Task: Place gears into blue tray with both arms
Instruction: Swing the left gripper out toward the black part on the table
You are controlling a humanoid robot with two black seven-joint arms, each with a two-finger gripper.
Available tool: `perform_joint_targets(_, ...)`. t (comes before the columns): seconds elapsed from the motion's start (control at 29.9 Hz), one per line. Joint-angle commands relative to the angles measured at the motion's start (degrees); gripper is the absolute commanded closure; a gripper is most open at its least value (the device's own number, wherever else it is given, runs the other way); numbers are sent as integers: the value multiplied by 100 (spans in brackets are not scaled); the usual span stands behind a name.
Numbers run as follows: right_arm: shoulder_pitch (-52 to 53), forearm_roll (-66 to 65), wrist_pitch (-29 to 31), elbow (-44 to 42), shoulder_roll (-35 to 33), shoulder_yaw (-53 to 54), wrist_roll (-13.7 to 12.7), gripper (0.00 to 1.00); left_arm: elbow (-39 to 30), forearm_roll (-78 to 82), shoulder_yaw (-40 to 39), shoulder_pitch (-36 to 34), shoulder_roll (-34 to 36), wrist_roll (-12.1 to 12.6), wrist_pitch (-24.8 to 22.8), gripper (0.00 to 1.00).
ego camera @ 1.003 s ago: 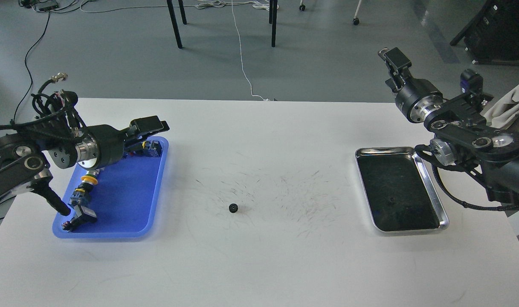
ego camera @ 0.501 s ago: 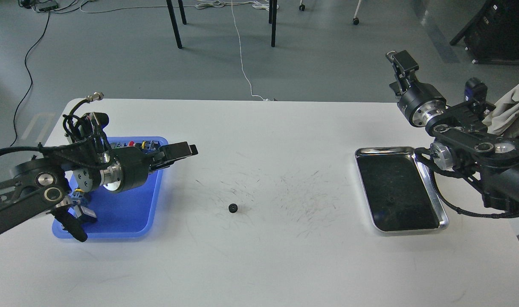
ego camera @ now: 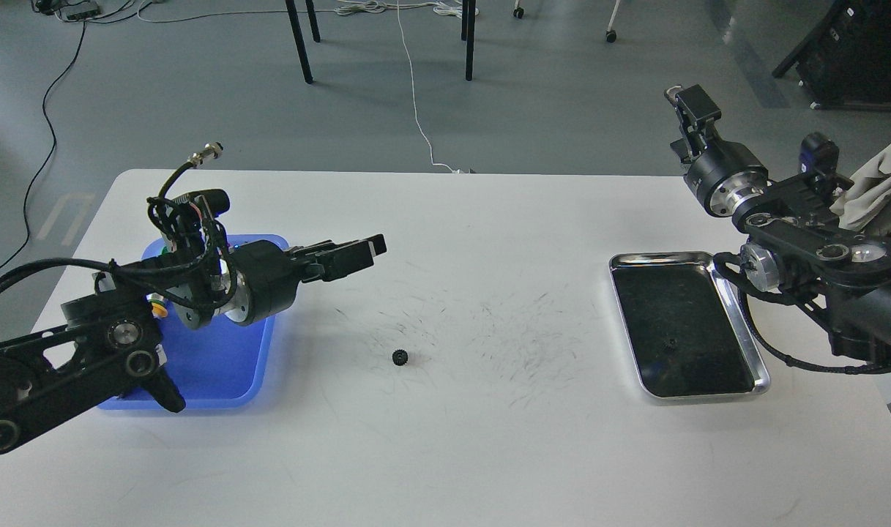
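Observation:
A tiny black gear [ego camera: 400,357] lies alone on the white table, near the middle. A second small gear [ego camera: 669,342] rests inside the silver tray. The blue tray [ego camera: 222,369] sits at the left, and my left arm hides much of it. My left gripper [ego camera: 359,255] reaches out past the tray's right rim, above the table and up-left of the middle gear. Its fingers look dark and merged. My right gripper [ego camera: 690,110] is raised at the far right, beyond the table's back edge and well above the silver tray. It is seen small and end-on.
The shiny silver tray [ego camera: 738,322] with a dark inside stands at the right. A yellow switch part [ego camera: 159,310] peeks out from behind my left arm in the blue tray. Dark scuff marks [ego camera: 504,337] cover the table's middle. Chair legs and cables are on the floor behind.
My left arm has swung right and forward, carrying its gripper from over the blue tray out past the tray's right rim. My right gripper shifted slightly right. The gears have not moved.

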Motion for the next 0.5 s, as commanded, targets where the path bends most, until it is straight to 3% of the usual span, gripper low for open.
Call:
perform_joint_targets(0.0, -63, 8, 1, -142, -10, 272, -9, 4, 153, 460, 41, 13, -175, -114, 13, 2)
perform_joint_targets(0.13, -142, 17, 19, -168, -27, 509, -9, 4, 163, 1120, 295, 31, -343, -263, -40, 2)
perform_joint_targets(0.3, -204, 17, 19, -186, -53, 694, -9, 4, 285, 1648, 463, 39, -545, -851, -40, 2)
perform_joint_targets(0.47, -204, 8, 28, -204, -71, 703, -9, 4, 338, 2464, 762, 57, -650, -1230, -22, 2)
